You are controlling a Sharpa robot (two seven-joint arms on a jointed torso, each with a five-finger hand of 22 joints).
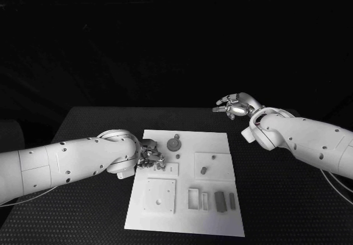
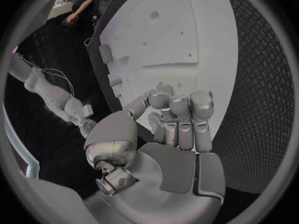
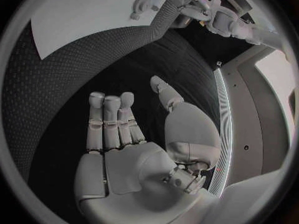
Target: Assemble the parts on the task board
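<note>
The robot's left hand (image 1: 149, 157) hovers at the left edge of the white task board (image 1: 213, 224), which lies in the middle of the black table (image 1: 88, 122), its fingers (image 2: 179, 115) curled inward above the board's upper-left part. From the wrist camera behind that hand, the curled fingers seem to close on nothing, though whether a small piece sits hidden between them cannot be told. Just beyond the hand on the board rests a round grey part (image 1: 174, 144), with a smaller dark part (image 1: 178, 154) beside it. Further toward the board's right side lies a small dark peg (image 1: 204, 170) on a raised square plate, and nearer the robot, along the board's lower edge, a square plate with a hole (image 1: 159, 195) sits beside an open rectangular frame (image 1: 193, 199) and two narrow dark bars (image 1: 219, 201). The right hand (image 1: 234, 106) is held well clear of the board, beyond its far right corner, above the table, fingers (image 3: 111, 119) slightly bent and close together, gripping nothing. No brand, label or writing can be read on the board or parts.
</note>
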